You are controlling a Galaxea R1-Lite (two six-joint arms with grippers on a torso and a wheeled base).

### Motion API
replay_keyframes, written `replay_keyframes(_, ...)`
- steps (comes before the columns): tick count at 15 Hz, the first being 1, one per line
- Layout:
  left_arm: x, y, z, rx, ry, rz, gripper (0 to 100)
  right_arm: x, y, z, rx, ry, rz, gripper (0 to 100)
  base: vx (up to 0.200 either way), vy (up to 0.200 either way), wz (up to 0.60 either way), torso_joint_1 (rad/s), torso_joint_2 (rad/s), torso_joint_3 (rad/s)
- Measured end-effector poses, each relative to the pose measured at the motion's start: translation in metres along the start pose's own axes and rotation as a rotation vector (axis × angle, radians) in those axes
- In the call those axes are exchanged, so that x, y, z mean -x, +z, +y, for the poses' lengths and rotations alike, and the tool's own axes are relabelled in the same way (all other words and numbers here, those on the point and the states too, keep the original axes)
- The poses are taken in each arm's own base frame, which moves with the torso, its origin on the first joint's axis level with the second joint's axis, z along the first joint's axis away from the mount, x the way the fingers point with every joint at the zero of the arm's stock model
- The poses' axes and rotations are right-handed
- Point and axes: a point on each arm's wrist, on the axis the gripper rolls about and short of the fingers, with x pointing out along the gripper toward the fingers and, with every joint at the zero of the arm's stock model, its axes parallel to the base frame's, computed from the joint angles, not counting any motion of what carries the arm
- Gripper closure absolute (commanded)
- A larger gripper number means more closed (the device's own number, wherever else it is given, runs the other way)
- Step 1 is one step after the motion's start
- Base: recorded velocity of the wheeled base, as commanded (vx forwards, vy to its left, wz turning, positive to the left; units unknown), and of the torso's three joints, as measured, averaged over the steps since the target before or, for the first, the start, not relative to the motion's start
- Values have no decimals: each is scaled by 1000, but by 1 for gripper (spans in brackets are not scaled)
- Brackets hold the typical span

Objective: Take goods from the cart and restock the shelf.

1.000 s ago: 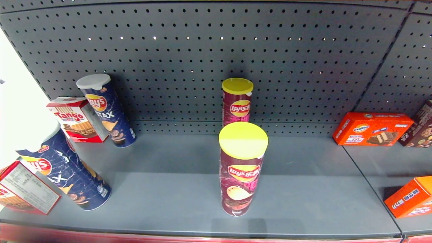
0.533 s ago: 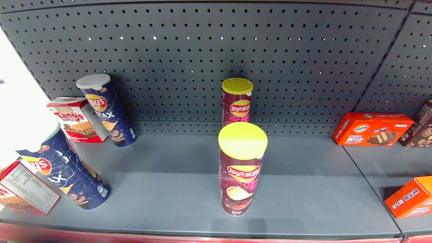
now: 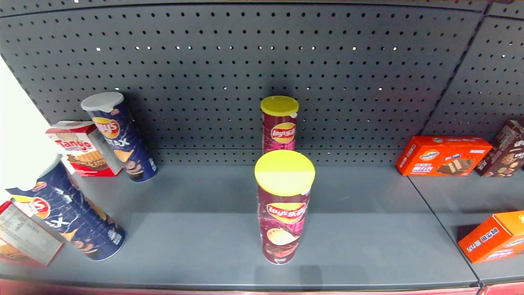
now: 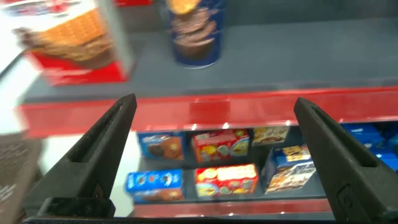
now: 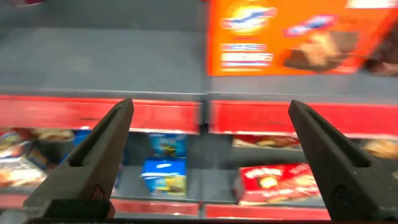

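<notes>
Since half a second ago the whole head view has slid. Every item now sits a little further toward 9 o'clock, all by a like amount. So the camera has turned and the goods have not moved. No new item stands on the shelf (image 3: 368,229). I judge the robot is between placements, likely swinging away for its next pick.

The left gripper (image 4: 214,104) is spread wide with nothing between its fingers, out in front of the shelf's red front edge (image 4: 249,115). The right gripper (image 5: 211,107) is likewise released and empty before that edge.

A maroon can (image 3: 282,217) with a yellow lid stands upright at the middle of the shelf, near the front. A second maroon can (image 3: 279,127) stands at its 12 o'clock, against the pegboard wall (image 3: 327,82). Two blue cans are at 9 to 10 o'clock, the rear blue can (image 3: 118,139) just beside a wafer box (image 3: 80,149) and the near blue can (image 3: 65,217) at the frame's edge. An orange box (image 3: 444,155) lies at 2 o'clock with a brown box (image 3: 501,155) just beyond it. Another orange box (image 3: 491,237) lies at 4 o'clock.

All four cans carry a round red-and-yellow logo with script. The maroon ones add non-Latin characters and the blue ones add large white capitals. The wafer box has bold red lettering. The orange boxes have an oval logo and white characters. A grey panel (image 3: 24,241) at 8 o'clock holds fine print too small to read.
</notes>
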Motion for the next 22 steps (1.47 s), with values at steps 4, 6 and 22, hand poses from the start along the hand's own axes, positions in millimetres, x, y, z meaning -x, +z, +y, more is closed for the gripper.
replay_keyframes(4,0,0,0,0,0,-1,0,0,0,0,0,0,1,0,0,0,0,0,0,0)
replay_keyframes(6,0,0,0,0,0,0,0,0,0,0,0,1,1,0,0,0,0,0,0,0)
replay_keyframes(22,0,0,0,0,0,0,0,0,0,0,1,0,0,0,0,0,0,0,0,0)
